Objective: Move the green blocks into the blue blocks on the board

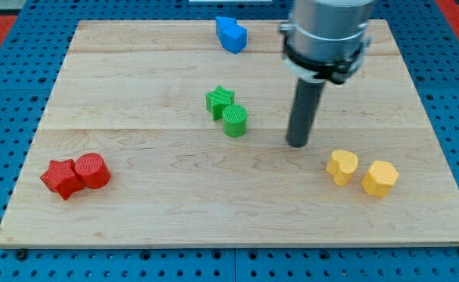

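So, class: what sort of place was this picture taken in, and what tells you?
Probably a robotics lab bench. A wooden board lies on a blue perforated base, small coloured blocks such as the green star sit scattered on it, and my tip stands right of the green blocks.

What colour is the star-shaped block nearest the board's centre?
Green: the green star block, touching the green cylinder, shown in the only camera view.
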